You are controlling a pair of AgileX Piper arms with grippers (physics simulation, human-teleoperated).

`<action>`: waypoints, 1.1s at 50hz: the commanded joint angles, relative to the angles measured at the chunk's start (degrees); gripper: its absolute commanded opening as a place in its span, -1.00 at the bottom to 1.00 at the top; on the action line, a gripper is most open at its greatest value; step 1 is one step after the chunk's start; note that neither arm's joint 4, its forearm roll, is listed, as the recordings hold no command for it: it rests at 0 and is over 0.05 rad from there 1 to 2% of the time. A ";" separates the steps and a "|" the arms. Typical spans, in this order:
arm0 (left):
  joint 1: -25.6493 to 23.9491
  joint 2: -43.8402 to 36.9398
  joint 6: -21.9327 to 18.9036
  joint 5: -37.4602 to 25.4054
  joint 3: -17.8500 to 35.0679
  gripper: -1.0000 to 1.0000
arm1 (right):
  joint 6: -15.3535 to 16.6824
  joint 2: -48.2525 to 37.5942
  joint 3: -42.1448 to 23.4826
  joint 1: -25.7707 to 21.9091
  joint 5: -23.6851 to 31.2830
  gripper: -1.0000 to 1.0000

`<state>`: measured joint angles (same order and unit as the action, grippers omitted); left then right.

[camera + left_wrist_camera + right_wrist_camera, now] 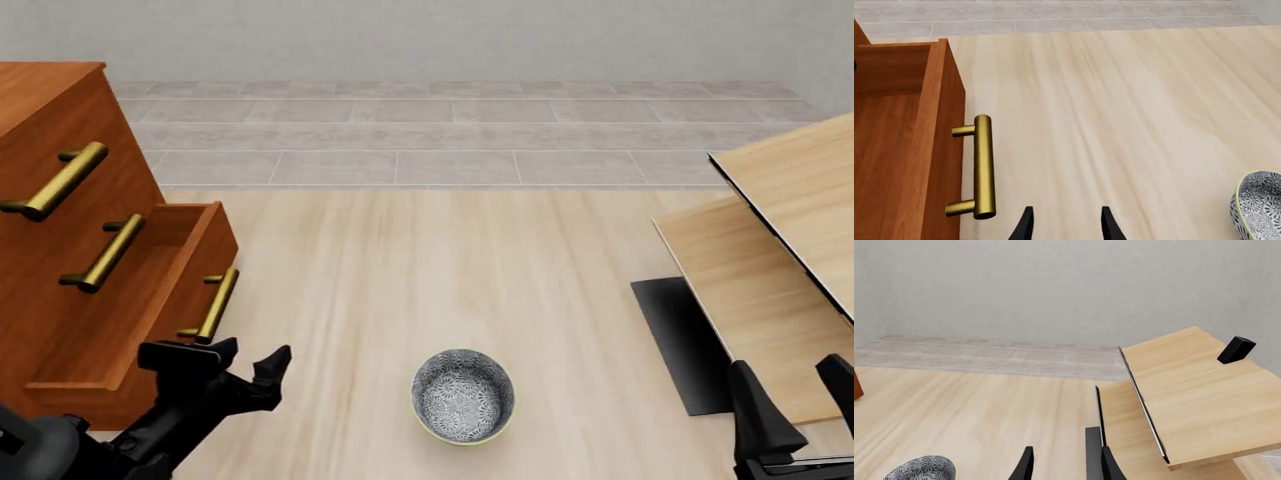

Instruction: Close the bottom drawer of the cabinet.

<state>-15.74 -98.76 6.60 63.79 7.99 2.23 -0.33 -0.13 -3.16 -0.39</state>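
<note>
The reddish-brown cabinet [54,120] stands at the left of the front view. Its bottom drawer [160,290] is pulled out, and the hollow inside shows. The brass bar handle [214,303] runs along the drawer front. My left gripper [234,362] is open just in front of that drawer front, close to the handle's near end and holding nothing. In the left wrist view the handle [983,167] lies beside the open gripper [1066,224], apart from it. My right gripper [794,395] is open at the far right, away from the cabinet.
A patterned grey bowl [463,395] sits on the pale wood floor between the arms. Pale slanted light-wood furniture [774,250] with a dark base plate [681,340] fills the right side, close to the right gripper [1066,464]. A tiled strip and a wall lie beyond.
</note>
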 commanded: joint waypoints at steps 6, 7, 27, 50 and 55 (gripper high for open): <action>3.60 -2.02 -3.08 0.16 0.81 1.00 | -0.05 -0.05 -0.06 -0.19 0.08 1.00; 3.68 -1.94 -3.05 0.21 0.73 1.00 | -0.09 -0.07 -0.06 -0.20 0.07 1.00; 7.50 -2.97 -5.57 0.11 0.85 1.00 | -0.07 -0.36 0.02 -0.34 -0.22 1.00; 10.11 -3.09 -6.61 -1.81 1.97 1.00 | 0.23 0.00 -0.03 -0.24 0.05 1.00; 11.14 -2.30 -6.88 -2.84 2.13 1.00 | 0.40 0.10 -0.02 -0.09 0.05 1.00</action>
<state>-7.38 -101.07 0.63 62.40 8.96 2.41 -0.39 -0.16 -3.40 -0.38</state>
